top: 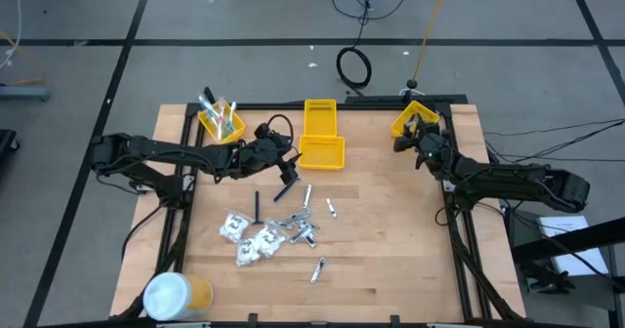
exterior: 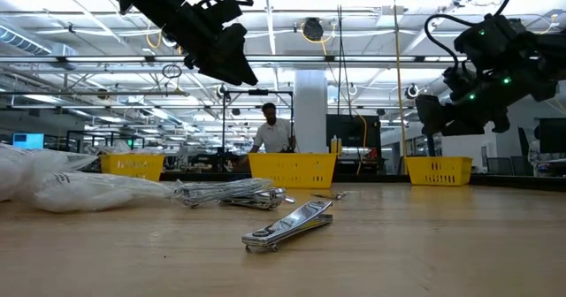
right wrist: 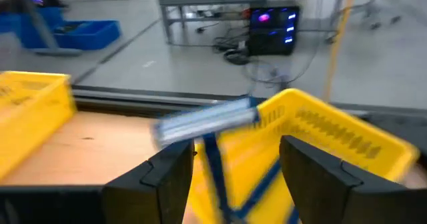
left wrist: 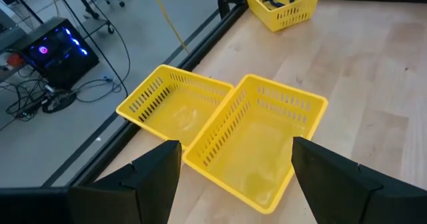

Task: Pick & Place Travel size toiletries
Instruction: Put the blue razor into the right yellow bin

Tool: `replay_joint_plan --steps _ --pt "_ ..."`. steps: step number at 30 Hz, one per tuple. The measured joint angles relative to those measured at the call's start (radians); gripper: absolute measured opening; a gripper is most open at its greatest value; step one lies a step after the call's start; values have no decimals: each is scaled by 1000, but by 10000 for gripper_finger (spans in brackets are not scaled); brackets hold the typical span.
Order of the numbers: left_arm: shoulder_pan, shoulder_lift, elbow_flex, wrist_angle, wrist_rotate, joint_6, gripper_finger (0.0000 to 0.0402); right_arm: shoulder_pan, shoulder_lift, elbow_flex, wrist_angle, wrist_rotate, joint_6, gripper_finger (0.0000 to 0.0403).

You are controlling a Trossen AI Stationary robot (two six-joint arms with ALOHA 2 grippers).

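Two claws are at work, and the greater risk lies with the right one. The right claw (right wrist: 237,159) is held above the far-right yellow basket (right wrist: 347,134), at the table's back corner. Its fingers stand wide apart, wider than the thin blue handle of the razor (right wrist: 212,159) seen between them. The razor appears smeared and tilted, and no firm grip on it can be made out; it is judged to be loose or nearly so. If it is let go while its pale head hangs over the basket's near rim, it could be caught on the rim. It could then tip out onto the wood or slide off the table's edge.

The left claw (left wrist: 237,157) is open and empty. It is poised beside the pair of yellow baskets (left wrist: 288,96) at the middle of the back edge, and nothing is seen inside them. The remaining toiletries are heaped mid-table: white wrapped packets (top: 244,235), silvery nail clippers and two more dark razors (top: 257,203). Toothbrushes (top: 219,113) are already stood in the left basket (top: 208,125).

The heap is tangled, so two items might be lifted together, or a crinkly packet might slip from the fingers. A low sweep across the heap could also scatter the nail clippers.
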Motion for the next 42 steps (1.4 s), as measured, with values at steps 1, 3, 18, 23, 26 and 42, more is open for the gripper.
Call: replay_joint_plan --steps 1,3,18,23,26,42 --pt "0 0 0 0 0 -3 278 0 0 0 4 -15 8 208" --pt "0 0 0 -5 0 -7 278 0 0 0 4 -26 10 208" --pt "0 0 0 -104 4 -46 278 10 0 0 262 -369 -48 208" --pt "0 0 0 -243 201 -92 278 11 0 0 337 -520 -50 208" --pt "-4 5 0 -350 319 -173 278 11 0 0 337 -521 -50 208" --pt "-107 301 0 -407 343 -388 278 16 -2 0 346 -522 -12 208"
